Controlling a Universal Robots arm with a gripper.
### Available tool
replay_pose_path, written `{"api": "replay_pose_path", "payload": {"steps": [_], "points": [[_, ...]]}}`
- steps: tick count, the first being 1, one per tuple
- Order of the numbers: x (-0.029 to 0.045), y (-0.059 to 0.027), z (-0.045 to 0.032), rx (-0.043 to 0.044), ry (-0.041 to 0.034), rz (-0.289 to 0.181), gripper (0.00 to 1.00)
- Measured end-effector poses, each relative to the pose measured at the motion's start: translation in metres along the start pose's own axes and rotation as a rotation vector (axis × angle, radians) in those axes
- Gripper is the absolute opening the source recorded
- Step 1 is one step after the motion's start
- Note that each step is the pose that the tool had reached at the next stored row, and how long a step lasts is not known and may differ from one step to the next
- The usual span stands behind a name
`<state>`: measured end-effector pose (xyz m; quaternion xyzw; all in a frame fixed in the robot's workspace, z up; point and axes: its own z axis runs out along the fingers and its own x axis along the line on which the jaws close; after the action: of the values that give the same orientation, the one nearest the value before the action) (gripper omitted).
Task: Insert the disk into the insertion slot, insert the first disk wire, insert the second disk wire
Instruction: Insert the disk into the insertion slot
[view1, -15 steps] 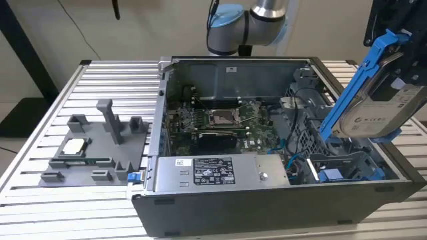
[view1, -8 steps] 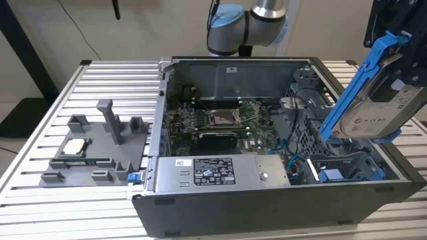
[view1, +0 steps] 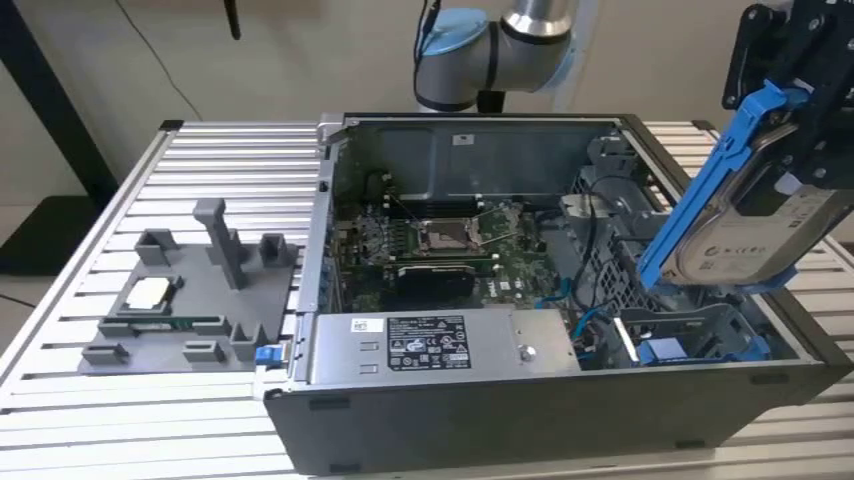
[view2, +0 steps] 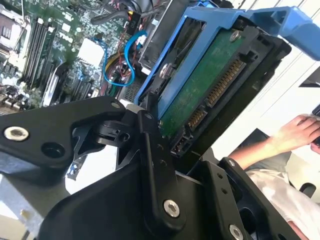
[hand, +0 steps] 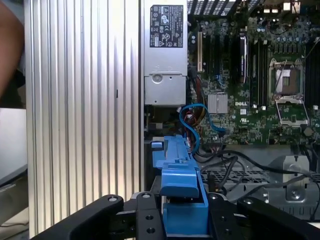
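Note:
The disk, a silver-grey drive with a white label in a blue caddy frame, hangs tilted over the right end of the open computer case. My gripper is shut on its upper end. In the second wrist view the black fingers clamp the disk, whose green board and connector face the camera. In the first wrist view the blue caddy sits between the gripper jaws. The insertion slot, a grey bay, lies just below the disk. A blue wire loops beside the bay and appears as a blue wire in the first wrist view.
A grey power-supply box with a white sticker fills the case's front. The motherboard lies behind it. A grey fixture plate sits on the slatted table at the exterior view's left. A person's hand rests in front of the case.

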<state>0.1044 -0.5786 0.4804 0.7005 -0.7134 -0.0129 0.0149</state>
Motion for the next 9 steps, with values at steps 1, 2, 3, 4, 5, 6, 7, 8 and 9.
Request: {"api": "replay_pose_path", "payload": {"steps": [1, 2, 3, 4, 5, 6, 7, 8, 9], "points": [[0.0, -0.0002, 0.0015, 0.0, 0.0001, 0.0, 0.33], [0.0, -0.0004, 0.0028, 0.0001, 0.0001, 0.0, 0.33], [0.0, -0.0005, 0.0043, 0.0001, 0.0, 0.0, 0.33], [0.0, -0.0007, 0.0056, 0.0002, 0.0001, 0.0, 0.33], [0.0, -0.0009, 0.0069, 0.0003, 0.0001, 0.0, 0.33], [0.0, -0.0011, 0.0082, 0.0004, 0.0001, 0.0, 0.33], [-0.0001, -0.0013, 0.0092, 0.0004, 0.0001, 0.0, 0.33], [-0.0001, -0.0014, 0.01, 0.0004, 0.0002, 0.0, 0.33], [-0.0001, -0.0015, 0.0107, 0.0004, 0.0, 0.0, 0.33]]}}
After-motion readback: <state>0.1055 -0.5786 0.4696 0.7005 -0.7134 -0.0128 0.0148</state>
